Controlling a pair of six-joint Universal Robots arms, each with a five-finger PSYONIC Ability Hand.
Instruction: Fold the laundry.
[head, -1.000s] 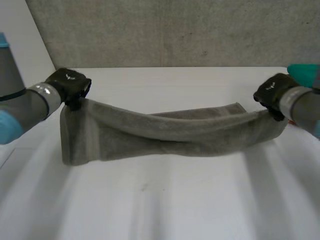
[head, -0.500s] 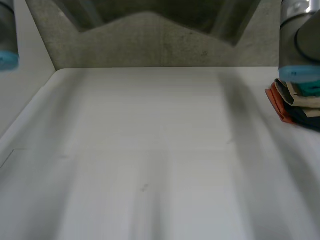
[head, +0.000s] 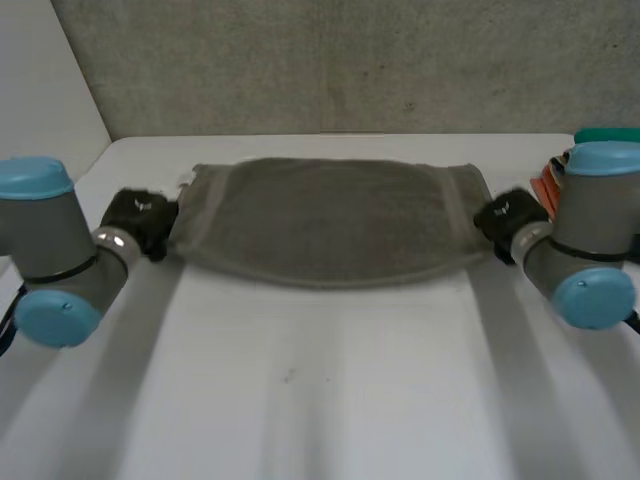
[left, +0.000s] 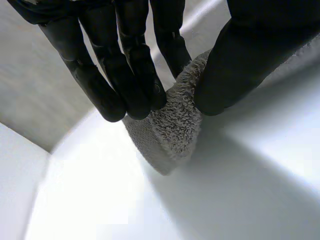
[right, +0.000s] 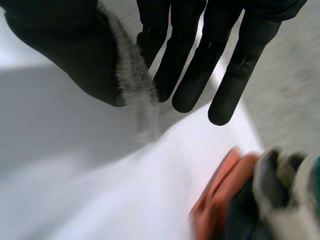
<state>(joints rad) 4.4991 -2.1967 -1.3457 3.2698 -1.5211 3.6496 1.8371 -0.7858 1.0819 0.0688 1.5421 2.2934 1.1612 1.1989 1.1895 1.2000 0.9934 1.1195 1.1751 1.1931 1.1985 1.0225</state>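
- Towel (head: 325, 220) stretched flat over far part of bench (head: 330, 390); long axis runs hand to hand.
- Left hand (head: 140, 215): fingers (left: 125, 75) and thumb pinch the left-end corner.
- Right hand (head: 505, 218): pinches the right-end edge likewise.
- Judgement: neither hand nearer; next fold likely runs across the short axis.

At the right edge of the head view, the stack of folded clothes (head: 549, 186) is mostly hidden behind the right arm and cut by the frame; its pieces cannot be told apart. The fingers of the left robot hand (head: 140, 218) and right robot hand (head: 505, 218) show dark there against the ends of the towel (head: 325, 220). In the right wrist view, the stack (right: 250, 200) beyond the fingertips is a blur of colours, and the towel's edge (right: 137, 90) smears by the thumb. In the left wrist view, the towel (left: 172, 130) runs behind the thumb.
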